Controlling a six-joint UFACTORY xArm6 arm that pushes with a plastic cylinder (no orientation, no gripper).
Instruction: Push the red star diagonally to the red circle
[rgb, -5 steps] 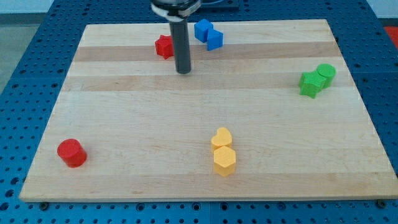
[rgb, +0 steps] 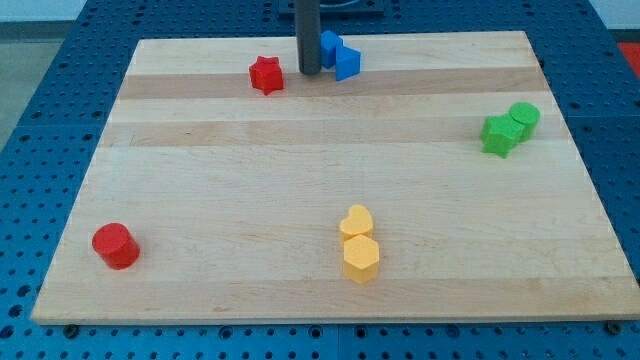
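Observation:
The red star lies near the top of the wooden board, left of centre. The red circle, a short cylinder, stands at the view's bottom left. My tip is down on the board just to the right of the red star, with a small gap between them, and right against the left side of the blue blocks. The rod rises out of the view's top.
Two blue blocks sit touching each other at the top centre. A green star and a green cylinder touch at the right. A yellow heart and a yellow hexagon touch at the bottom centre.
My tip has moved up the view and slightly right, from below and right of the red star to beside the blue blocks. The two blue blocks have moved slightly right; no other block has moved.

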